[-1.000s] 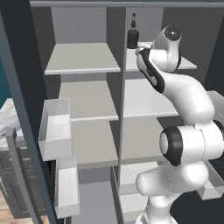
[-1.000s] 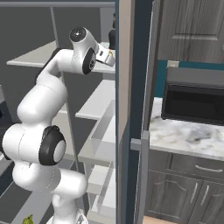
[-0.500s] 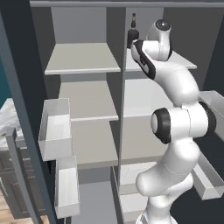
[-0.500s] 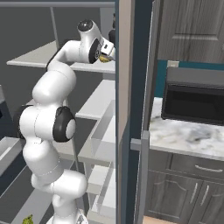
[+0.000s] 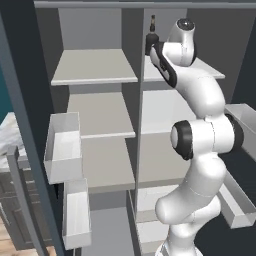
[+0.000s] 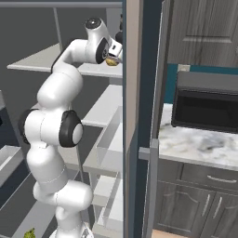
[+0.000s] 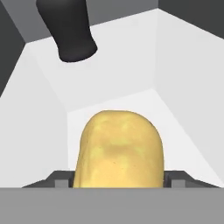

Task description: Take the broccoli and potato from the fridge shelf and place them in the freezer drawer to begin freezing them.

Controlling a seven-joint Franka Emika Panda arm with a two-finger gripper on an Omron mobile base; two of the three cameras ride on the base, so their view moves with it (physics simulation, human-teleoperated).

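Pale shelves (image 5: 95, 67) line an open grey fridge; beside it, a black microwave (image 6: 204, 104) sits on a marble counter (image 6: 195, 144) above dark wood cabinets (image 6: 195, 200).

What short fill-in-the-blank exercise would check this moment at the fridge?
1. In the hand view, the potato sits between the tips of the ____.
2. The dark bottle stands on the ____ shelf of the fridge.
3. In the right base view, a black ____ sits on the marble counter.
4. The potato's colour is golden-____.

Missing words: pincer; top; microwave; yellow
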